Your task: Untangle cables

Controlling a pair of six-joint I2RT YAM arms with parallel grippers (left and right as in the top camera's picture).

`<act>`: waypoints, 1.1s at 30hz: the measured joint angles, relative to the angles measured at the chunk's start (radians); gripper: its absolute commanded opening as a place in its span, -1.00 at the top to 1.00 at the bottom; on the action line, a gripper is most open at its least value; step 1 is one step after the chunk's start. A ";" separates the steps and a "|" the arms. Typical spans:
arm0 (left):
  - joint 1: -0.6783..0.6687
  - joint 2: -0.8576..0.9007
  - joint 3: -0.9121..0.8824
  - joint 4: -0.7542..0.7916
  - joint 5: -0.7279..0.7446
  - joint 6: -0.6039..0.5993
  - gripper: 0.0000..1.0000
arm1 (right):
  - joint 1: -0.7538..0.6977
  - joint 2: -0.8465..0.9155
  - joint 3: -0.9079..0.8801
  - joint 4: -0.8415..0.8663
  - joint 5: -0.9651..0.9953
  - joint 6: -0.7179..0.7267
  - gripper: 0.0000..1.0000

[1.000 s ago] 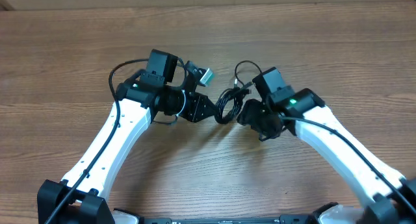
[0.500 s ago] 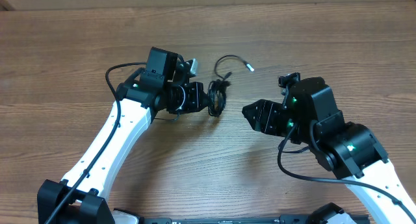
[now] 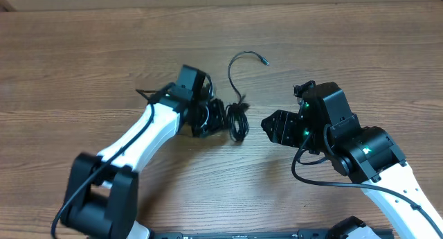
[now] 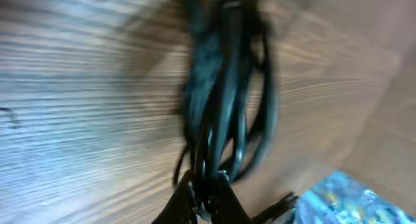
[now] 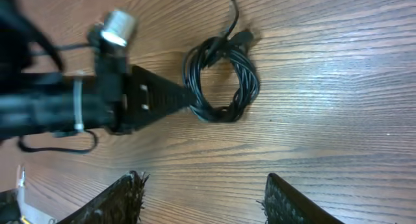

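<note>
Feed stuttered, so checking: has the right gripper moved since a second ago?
Yes. In the overhead view the right gripper has risen higher above the table, off the cables, jaws open.

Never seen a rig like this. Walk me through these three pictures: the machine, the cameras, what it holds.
Two robot arms, a left arm and a right arm, work at a wooden table. One picture looks down from above; the other two come from a camera on each wrist. Above the table hangs a coil of thin black cables, one loose end trailing away. The left gripper is shut, pinching the coil's edge; its own view is blurred. The right gripper stands open and empty, apart from the coil.
</note>
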 measured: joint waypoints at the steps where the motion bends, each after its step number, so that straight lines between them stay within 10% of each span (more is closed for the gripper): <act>1: 0.008 0.022 -0.004 -0.003 0.003 0.019 0.91 | 0.000 0.000 0.000 -0.006 0.002 0.000 -0.16; 13: 0.012 0.096 -0.012 -0.207 -0.351 0.062 0.92 | 0.000 0.012 0.000 -0.008 0.010 0.040 -0.16; 26: 0.012 0.096 -0.012 -0.204 -0.323 -0.020 0.91 | 0.111 0.317 -0.064 0.094 0.013 0.300 -0.07; 33: 0.012 0.096 -0.013 -0.205 -0.312 -0.021 0.59 | 0.130 0.439 -0.065 0.206 0.116 0.250 -0.06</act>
